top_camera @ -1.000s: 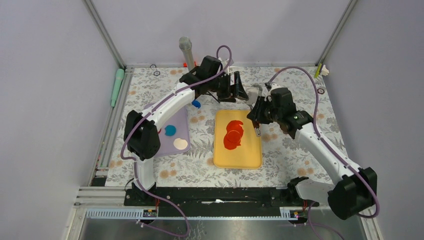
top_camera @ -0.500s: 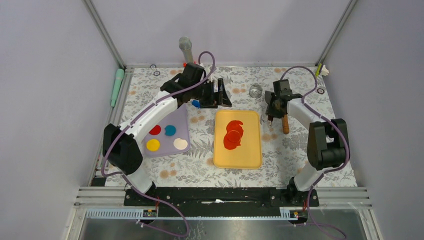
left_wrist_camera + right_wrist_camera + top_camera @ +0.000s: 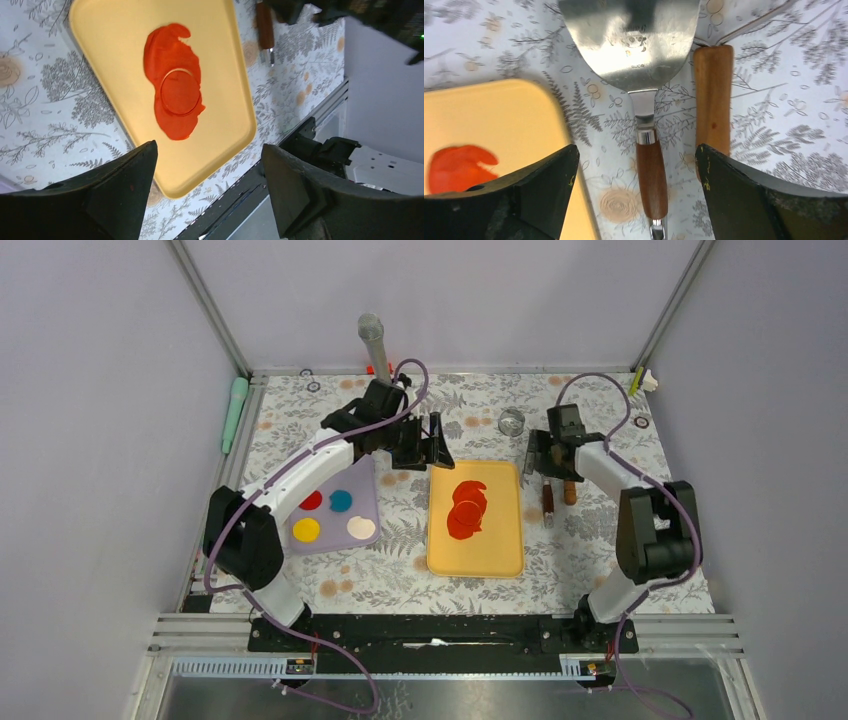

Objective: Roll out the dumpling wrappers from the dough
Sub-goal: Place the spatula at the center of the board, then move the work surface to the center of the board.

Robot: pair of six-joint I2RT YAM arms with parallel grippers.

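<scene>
The dumpling wrappers (image 3: pixel 466 508) lie as flat red clay on the yellow tray (image 3: pixel 500 545), overlapped into 1 patch. The left wrist view shows 1 round outline pressed into its middle. The patch sits around the tray's middle, slightly toward the far side, apart from every rim, and the strip along the near rim is bare yellow.

A spatula (image 3: pixel 644 50) with a steel blade and a wooden grip lies on the floral cloth (image 3: pixel 600 540) just beside the tray's right rim. A small stamped mark on the blade is too small to read. A second wooden handle (image 3: pixel 713 100) lies just to its right.

The right gripper (image 3: pixel 634 150) hangs over the spatula with its fingers spread wide. Cloth shows on both sides of the grip, and it holds nothing. The left gripper (image 3: pixel 207 190) hovers by the tray's far left corner, fingers also wide apart with nothing between them.

Left of the tray, past a strip of cloth, a purple board (image 3: pixel 333 540) carries 4 separate pieces: a red disc (image 3: pixel 311 500), a blue disc (image 3: pixel 341 500), a yellow disc (image 3: pixel 306 530) and a cream disc (image 3: pixel 361 528). A metal ring (image 3: pixel 511 421) stands on the cloth beyond the tray's far right corner, between the 2 grippers.
</scene>
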